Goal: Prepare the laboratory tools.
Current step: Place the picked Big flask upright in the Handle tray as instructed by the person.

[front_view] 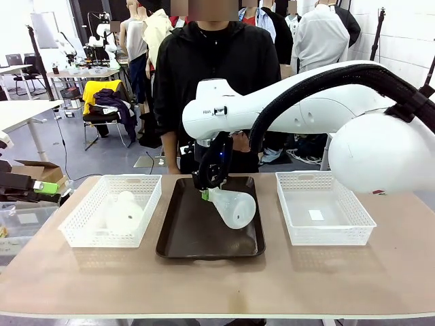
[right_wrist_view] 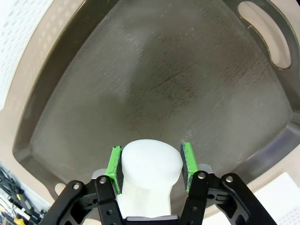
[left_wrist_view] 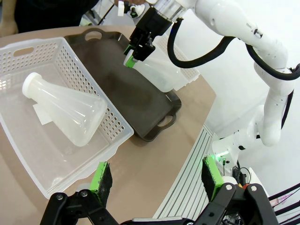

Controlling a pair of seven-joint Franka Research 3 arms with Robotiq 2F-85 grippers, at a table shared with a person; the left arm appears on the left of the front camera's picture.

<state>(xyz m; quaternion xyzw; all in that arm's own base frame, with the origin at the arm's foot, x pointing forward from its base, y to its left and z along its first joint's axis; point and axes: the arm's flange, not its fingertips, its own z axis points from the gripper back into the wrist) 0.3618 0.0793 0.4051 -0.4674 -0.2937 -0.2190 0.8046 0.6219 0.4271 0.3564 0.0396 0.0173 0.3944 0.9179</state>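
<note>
Frosted white flask, narrow-necked, tilted

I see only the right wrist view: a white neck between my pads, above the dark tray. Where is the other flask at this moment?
Observer: The other flask lies on its side in the left basket.
Operator: Is the left gripper holding something?
Observer: No, the left gripper is open, nothing between its pads.
Operator: How does my flask hang?
Observer: The held flask is tilted, its neck in the right gripper, its base low toward the right side of the tray.
</note>
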